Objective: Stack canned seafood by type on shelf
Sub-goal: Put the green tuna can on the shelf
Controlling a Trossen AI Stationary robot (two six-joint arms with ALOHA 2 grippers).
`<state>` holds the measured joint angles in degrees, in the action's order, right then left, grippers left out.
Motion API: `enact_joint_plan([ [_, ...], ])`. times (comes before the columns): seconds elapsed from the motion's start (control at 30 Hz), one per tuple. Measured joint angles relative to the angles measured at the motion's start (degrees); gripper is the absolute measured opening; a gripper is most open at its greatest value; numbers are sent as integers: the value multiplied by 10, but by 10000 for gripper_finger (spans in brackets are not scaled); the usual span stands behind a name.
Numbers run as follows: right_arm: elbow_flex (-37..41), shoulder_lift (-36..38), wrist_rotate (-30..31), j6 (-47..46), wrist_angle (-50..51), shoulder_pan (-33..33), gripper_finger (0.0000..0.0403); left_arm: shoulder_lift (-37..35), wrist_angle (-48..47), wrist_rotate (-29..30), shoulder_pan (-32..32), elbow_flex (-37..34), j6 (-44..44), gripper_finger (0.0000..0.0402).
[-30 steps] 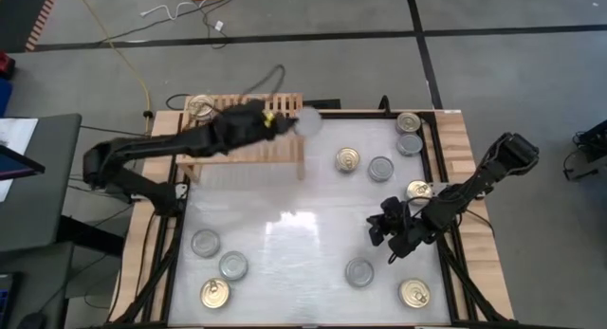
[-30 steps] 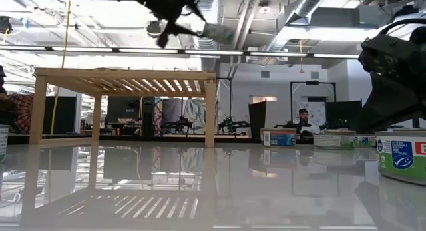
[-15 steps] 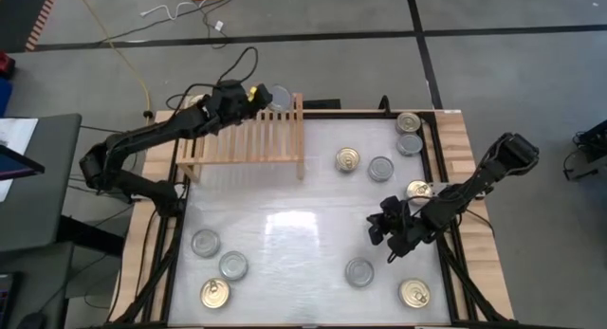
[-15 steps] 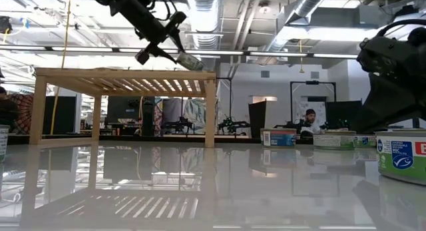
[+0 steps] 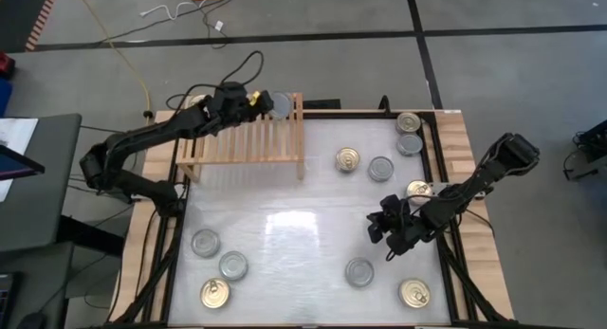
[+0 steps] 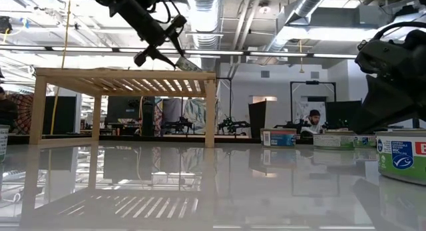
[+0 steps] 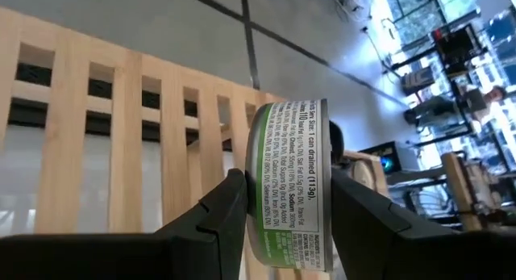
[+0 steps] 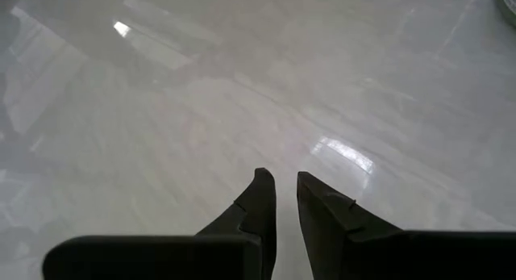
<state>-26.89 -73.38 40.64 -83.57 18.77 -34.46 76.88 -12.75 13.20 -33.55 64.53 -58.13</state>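
Note:
My left gripper (image 5: 266,101) is shut on a silver-topped can with a green label (image 7: 289,183). It holds the can just above the far right corner of the light-wood shelf (image 5: 242,139). In the low view the can (image 6: 188,63) slants over the shelf top (image 6: 126,74). A gold-topped can (image 5: 196,103) shows at the shelf's far left corner, half behind the arm. My right gripper (image 5: 377,230) hovers low over the bare table at the right. Its fingers (image 8: 260,195) stand a narrow gap apart with nothing between them. My left gripper pinches the can between its two fingers, one on each flat end, close to the rim (image 7: 251,191). The labelled side wall faces the wrist camera. The fingers come from the table's left, slanting down. The can is tilted and lifted clear.
Loose cans stand on the white table: gold (image 5: 348,159) and silver (image 5: 380,168) right of the shelf, several along the right edge (image 5: 410,144), silver (image 5: 358,271) near my right gripper, and three at the near left (image 5: 215,293). The table's middle (image 5: 294,225) is bare.
My left gripper has carried the can from over the shelf's right end toward the far edge and a little left, and has come down closer to the shelf top. The can is still held and now slants. For the last half second it has barely moved.

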Motion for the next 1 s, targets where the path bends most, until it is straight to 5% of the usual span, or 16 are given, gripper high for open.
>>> enact_joint_plan([
  [1.0,0,0,0,0,5,0,82,20,7,-18,-14,0,-27,146],
])
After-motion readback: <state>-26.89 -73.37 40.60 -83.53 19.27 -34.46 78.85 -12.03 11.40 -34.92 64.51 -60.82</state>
